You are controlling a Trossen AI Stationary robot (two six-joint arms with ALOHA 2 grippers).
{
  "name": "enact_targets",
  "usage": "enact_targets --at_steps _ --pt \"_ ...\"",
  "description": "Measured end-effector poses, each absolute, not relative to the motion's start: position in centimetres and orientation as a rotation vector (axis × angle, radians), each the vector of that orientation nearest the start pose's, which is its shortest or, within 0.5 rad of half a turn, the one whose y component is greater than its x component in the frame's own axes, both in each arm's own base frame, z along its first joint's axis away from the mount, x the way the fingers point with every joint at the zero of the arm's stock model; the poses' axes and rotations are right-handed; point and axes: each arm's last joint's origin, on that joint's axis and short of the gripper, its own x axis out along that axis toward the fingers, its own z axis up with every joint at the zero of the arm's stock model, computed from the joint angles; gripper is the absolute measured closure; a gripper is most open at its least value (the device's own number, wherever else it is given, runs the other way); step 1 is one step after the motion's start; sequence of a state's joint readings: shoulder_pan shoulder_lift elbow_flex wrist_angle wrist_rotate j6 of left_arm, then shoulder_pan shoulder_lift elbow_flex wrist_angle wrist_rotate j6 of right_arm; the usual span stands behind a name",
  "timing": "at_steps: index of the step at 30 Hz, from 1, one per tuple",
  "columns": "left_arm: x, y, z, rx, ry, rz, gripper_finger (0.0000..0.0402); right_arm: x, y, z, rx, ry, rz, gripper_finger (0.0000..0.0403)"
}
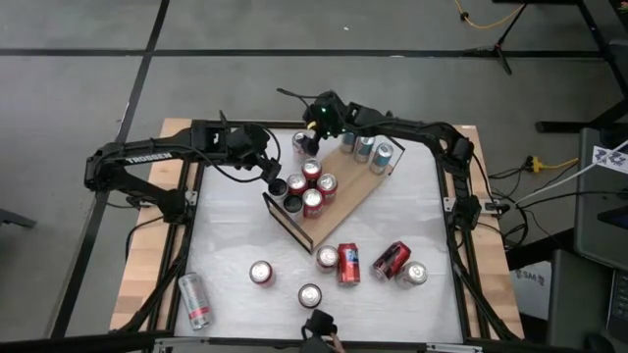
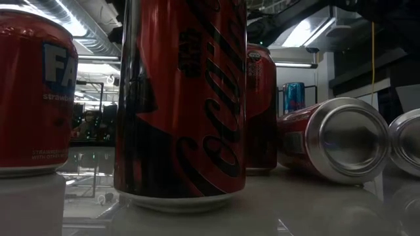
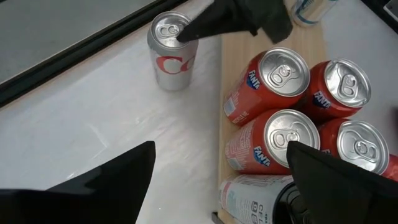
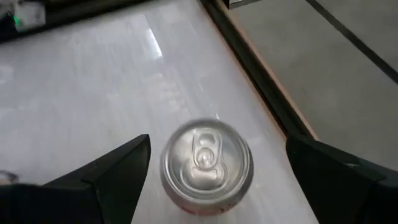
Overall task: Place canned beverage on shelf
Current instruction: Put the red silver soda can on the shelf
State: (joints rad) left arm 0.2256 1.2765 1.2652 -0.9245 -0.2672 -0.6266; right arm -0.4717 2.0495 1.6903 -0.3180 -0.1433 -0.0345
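Note:
A silver can with red lettering [image 1: 304,144] [image 3: 171,53] stands upright on the white tabletop, just off the far left end of the light-wood shelf [image 1: 365,186] [image 3: 298,46]. My right gripper [image 1: 311,149] [image 4: 217,142] hovers open above it, one finger on either side of its top [image 4: 205,160] with a gap on both sides. My left gripper [image 1: 273,178] [image 3: 221,149] hangs open above the shelf's left end, over the red Fanta cans [image 3: 273,81]. Several cans stand upright on the shelf.
Several loose cans stand or lie near the table's front edge: a red one lying down [image 1: 348,265], another [image 1: 391,260], a silver one at the left [image 1: 194,299]. The low view shows a red Coca-Cola can [image 2: 180,98] close up. The table's black frame [image 4: 249,68] runs right behind the silver can.

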Motion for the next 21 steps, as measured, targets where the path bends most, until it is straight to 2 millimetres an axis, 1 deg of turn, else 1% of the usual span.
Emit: enact_targets --at_steps 8,11,14,17,20,21 --pt "23.8 6.2 33.6 -0.548 0.769 0.735 0.0048 41.9 -20.9 28.9 0.15 0.653 -0.297 0.004" --pt "23.8 6.2 33.6 -0.548 0.769 0.735 0.0048 41.8 -20.8 30.0 0.133 0.674 -0.288 0.004" --pt "23.8 6.2 33.6 -0.547 0.769 0.735 0.0048 41.8 -20.9 30.9 0.108 0.654 -0.285 0.004" --pt "23.8 6.2 33.6 -0.551 0.771 0.73 0.0048 41.8 -20.9 31.1 0.096 0.651 -0.282 0.004" --pt "23.8 6.1 33.6 -0.575 0.782 0.689 0.0048 42.3 -21.1 30.6 0.091 0.636 -0.283 0.004" --pt "23.7 6.0 33.7 -0.586 0.782 0.67 0.0048 42.5 -21.2 30.1 0.092 0.642 -0.283 0.004"
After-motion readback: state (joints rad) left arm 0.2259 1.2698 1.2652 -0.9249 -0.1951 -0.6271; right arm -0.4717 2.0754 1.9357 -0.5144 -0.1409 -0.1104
